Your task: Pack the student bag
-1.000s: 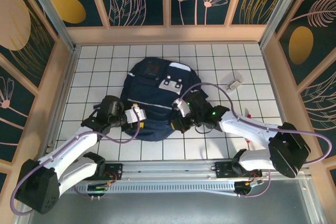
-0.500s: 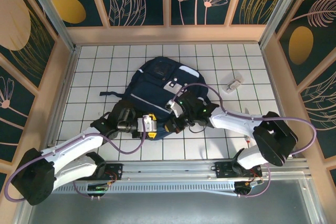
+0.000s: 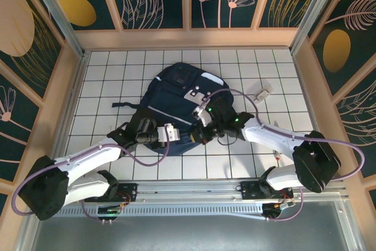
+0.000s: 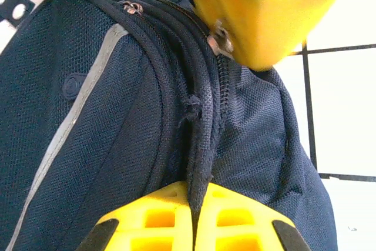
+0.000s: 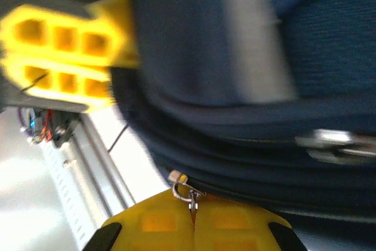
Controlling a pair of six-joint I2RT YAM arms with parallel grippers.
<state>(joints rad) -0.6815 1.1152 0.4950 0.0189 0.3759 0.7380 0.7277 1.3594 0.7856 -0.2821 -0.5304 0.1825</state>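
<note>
The white-tiled surface [image 3: 106,80] is carrying the student bag [image 3: 176,95], which is lying flat just beyond both end effectors, with its near edge reaching in between them. Compared with a second ago, the bag is now sitting rotated, its top pointing away and to the right of the left end effector [image 4: 194,195].

That end effector is the main change. Its fingers were spread a second ago and are now pressing together, pinching the zipper seam [image 4: 202,116], a ridge of navy fabric running straight ahead of the fingertips. The right end effector [image 5: 191,204] is staying pressed together, pinching the metal zipper pull [image 5: 187,187] at its fingertips, just beyond the left one along the same seam.

With the seam anchored and the pull gripped, the arms are probably preparing to draw the zip open. The compartment is looking shut, so packing is not yet starting.

A small white object [image 3: 262,93] is lying well apart, beyond and right of the right end effector.
</note>
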